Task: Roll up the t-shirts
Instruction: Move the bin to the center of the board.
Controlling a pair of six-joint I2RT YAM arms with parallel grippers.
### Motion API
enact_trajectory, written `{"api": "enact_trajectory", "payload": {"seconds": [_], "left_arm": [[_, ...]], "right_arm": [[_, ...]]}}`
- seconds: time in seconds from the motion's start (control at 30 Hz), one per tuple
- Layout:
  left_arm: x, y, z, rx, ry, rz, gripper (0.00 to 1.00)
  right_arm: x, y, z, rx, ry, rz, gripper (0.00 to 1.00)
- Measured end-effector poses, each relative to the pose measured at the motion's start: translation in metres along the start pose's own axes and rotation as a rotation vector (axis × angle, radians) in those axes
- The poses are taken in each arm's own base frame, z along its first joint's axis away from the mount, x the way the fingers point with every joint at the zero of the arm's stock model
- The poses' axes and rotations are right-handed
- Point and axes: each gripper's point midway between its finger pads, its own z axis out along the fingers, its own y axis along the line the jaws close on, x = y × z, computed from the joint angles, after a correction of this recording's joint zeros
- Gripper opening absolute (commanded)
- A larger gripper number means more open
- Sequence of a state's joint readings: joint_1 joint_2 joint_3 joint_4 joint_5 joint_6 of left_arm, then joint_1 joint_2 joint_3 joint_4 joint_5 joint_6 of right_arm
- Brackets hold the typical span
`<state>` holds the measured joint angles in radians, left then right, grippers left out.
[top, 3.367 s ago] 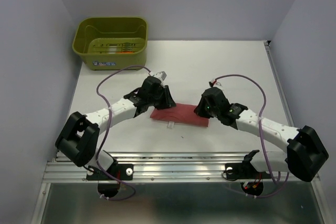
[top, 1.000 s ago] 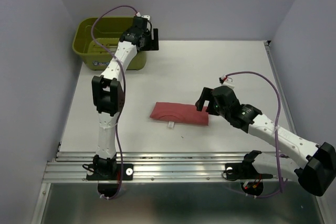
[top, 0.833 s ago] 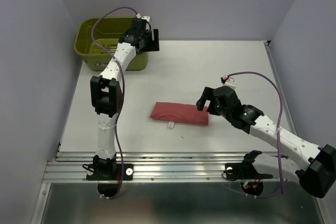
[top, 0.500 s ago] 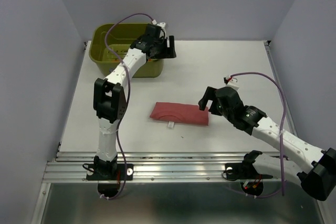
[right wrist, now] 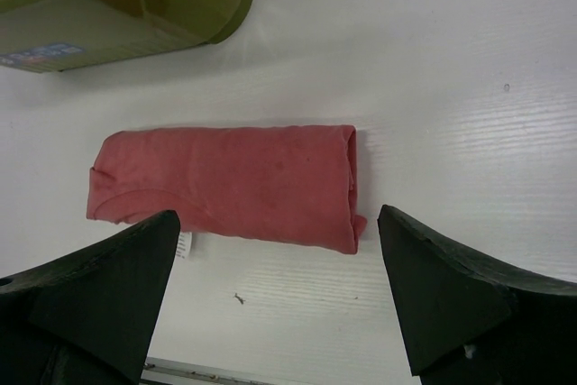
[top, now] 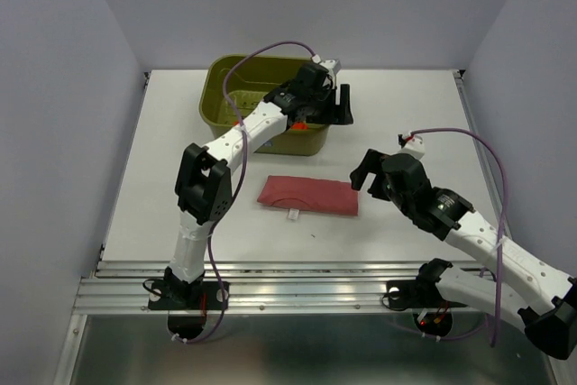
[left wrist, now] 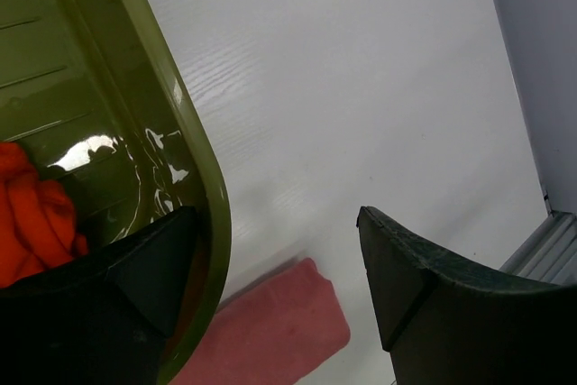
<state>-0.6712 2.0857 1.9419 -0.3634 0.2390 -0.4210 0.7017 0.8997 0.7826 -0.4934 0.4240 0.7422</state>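
A dusty rose t-shirt (top: 308,196) lies mid-table as a flat folded band with a white tag at its near edge. It also shows in the right wrist view (right wrist: 225,182) and the left wrist view (left wrist: 279,322). My right gripper (top: 365,173) hovers open just right of the band, jaws wide and empty (right wrist: 278,218). My left gripper (top: 338,105) is open and straddles the right wall of the olive tub (top: 216,96). One finger is inside; the other stands well clear outside (left wrist: 273,218). A bright orange-red t-shirt (left wrist: 32,214) lies bunched inside the tub.
The tub rim (left wrist: 194,132) stands just behind the rose shirt. In the right wrist view the tub (right wrist: 126,6) is at the upper left. Grey walls close the table at the back and both sides. A metal rail (top: 297,277) runs along the near edge.
My left arm has swung right, and the tub has slid with it from the far-left corner to the back middle. My right gripper has drawn back slightly to the right.
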Motion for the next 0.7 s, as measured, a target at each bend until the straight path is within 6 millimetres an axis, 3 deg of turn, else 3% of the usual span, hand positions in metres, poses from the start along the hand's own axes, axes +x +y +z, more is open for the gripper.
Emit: {"api": "enact_trajectory", "payload": {"seconds": [0.1,0.23,0.37,0.53,0.63,0.7], "left_arm": [[-0.005,-0.007,-0.003,0.008,-0.010,0.000,0.82],[-0.026,-0.012,-0.013,0.004,-0.057,0.008,0.82],[-0.048,-0.015,-0.037,-0.021,-0.118,0.025,0.82],[-0.063,-0.019,-0.092,-0.057,-0.210,0.041,0.82],[-0.067,-0.009,-0.141,-0.103,-0.283,0.030,0.83],[-0.068,0.009,-0.169,-0.134,-0.325,0.010,0.83]], "right_arm": [[0.002,-0.002,-0.002,0.002,0.004,0.007,0.97],[0.015,-0.011,-0.003,0.011,0.030,0.019,0.97],[0.034,-0.017,-0.002,0.007,0.082,0.043,0.97],[0.062,-0.024,0.002,0.018,0.170,0.055,0.97],[0.071,-0.023,0.003,0.010,0.211,0.059,0.97],[0.074,-0.021,0.003,0.003,0.226,0.060,0.97]]}}
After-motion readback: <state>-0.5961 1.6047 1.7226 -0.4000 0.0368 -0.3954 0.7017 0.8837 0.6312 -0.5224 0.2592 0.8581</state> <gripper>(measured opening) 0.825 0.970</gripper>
